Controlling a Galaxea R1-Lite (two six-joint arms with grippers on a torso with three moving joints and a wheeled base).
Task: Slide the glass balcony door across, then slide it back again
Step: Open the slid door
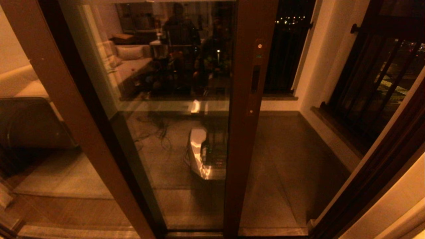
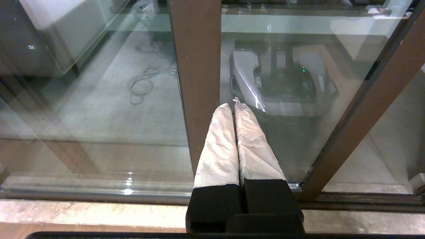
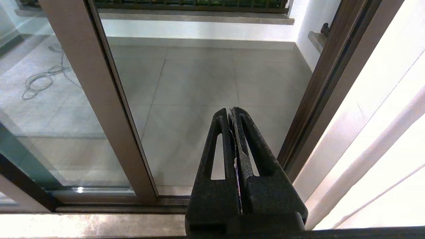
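glass balcony door [image 1: 179,116] was seen partly slid across: its dark brown stile [image 1: 247,132] stood near frame centre in the head view, with the open gap to the balcony floor [image 1: 292,159] at 3 o'clock of it. the small dark handle [image 1: 255,78] sat on the stile, at roughly 1 o'clock from frame centre. the door's long axis was vertical, and travel is judged to run sideways along the bottom track [image 3: 172,200].

neither arm was visible in the head view. left gripper [image 2: 232,104] was seen with its cloth-wrapped fingers [image 2: 219,142] pressed together, nothing held, pointed low at the glass with a brown post [image 2: 197,66] at 11 o'clock of the tips; contact could not be told. right gripper [image 3: 231,111] was seen with its fingers pressed together, nothing pinched, aimed into the open gap, the stile edge [image 3: 99,99] at 9 o'clock of it and the wall-side jamb [image 3: 318,86] at 3 o'clock.

judgement: the right gripper was the nearer one to the stile's free edge, so a push toward 9 o'clock, or a reach up to the handle, looked like the deciding relation. which leg of the task was in hand could not be told.
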